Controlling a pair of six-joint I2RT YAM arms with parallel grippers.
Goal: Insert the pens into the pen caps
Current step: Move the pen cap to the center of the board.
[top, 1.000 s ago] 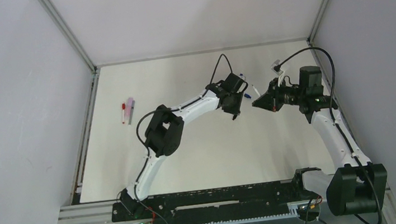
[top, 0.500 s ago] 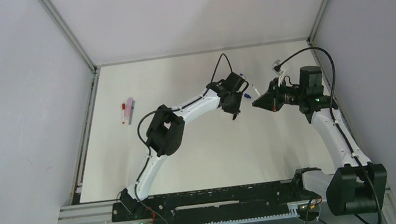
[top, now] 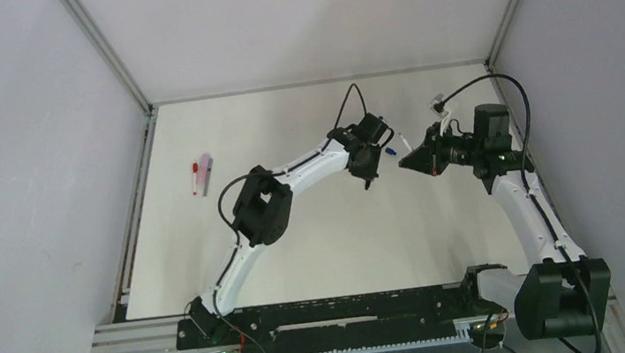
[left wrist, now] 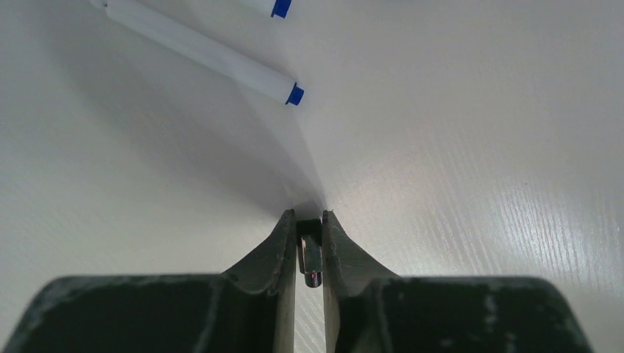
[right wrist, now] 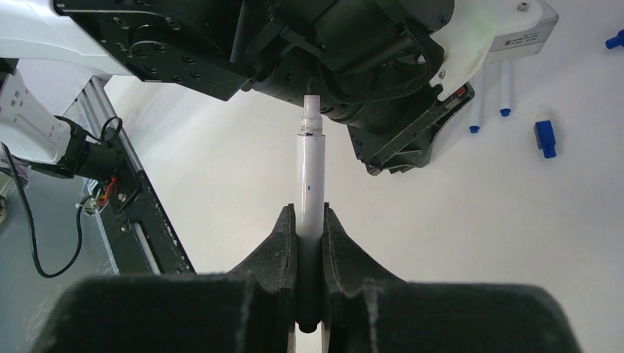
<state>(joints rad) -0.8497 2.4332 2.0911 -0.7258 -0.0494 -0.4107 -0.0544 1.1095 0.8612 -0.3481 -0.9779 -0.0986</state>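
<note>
**Pen in the right jaws, cap in the left**

The white pen is clamped in the right gripper, whose jaws press its barrel from both sides. Most of the barrel juts out ahead of the fingertips. Its bare, narrow tip ends at the dark housing of the left arm, though it is unclear whether the two touch.

The left gripper has its jaws nearly together, pinching a small grey cap that sits deep between them, behind the fingertips. Those fingertips point down at the table, and their shadow runs right up to them.

Ahead and to the left of the left jaws, a white-and-blue pen lies flat on the table. The blue end of another pen shows beyond it. Ahead and well to the right of the right jaws, a loose blue cap lies on the table.
</note>
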